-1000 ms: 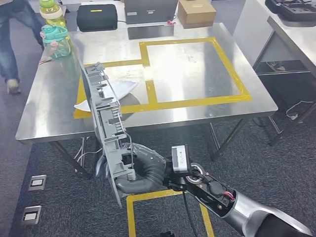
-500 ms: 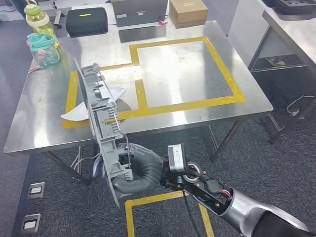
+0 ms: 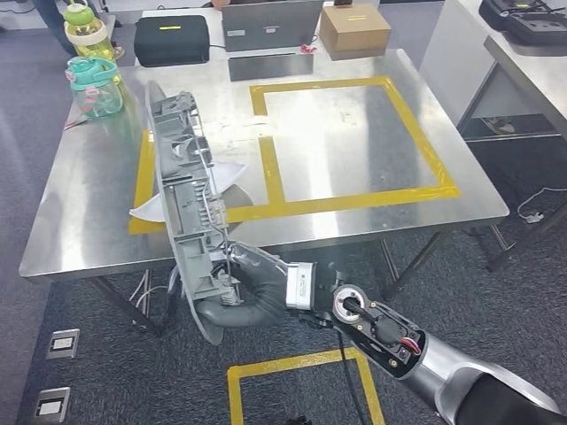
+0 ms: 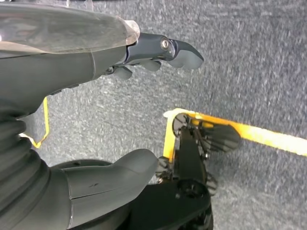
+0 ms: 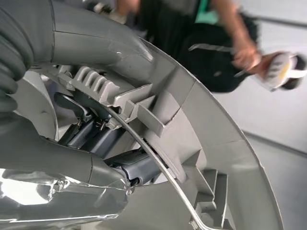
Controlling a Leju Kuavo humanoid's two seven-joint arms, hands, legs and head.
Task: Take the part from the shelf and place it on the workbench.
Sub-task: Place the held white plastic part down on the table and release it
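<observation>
Head view: right hand [image 3: 251,292] grips the long grey plastic part [image 3: 187,199] near its lower end, holding it upright-tilted in the air just in front of the steel workbench [image 3: 80,221]; upper end overlaps the bench's near-left area, by a white sheet [image 3: 224,173] inside yellow tape [image 3: 274,173]. Part is off the shelf, not yet set down; placing & release remain. Left wrist view: left hand [image 4: 108,52] hangs over grey carpet [image 4: 253,62], fingers apart, holding nothing. Right wrist view: fingers [image 5: 83,40] & thumb clamp the part's ribbed inner side [image 5: 173,124]; a person blurs behind.
</observation>
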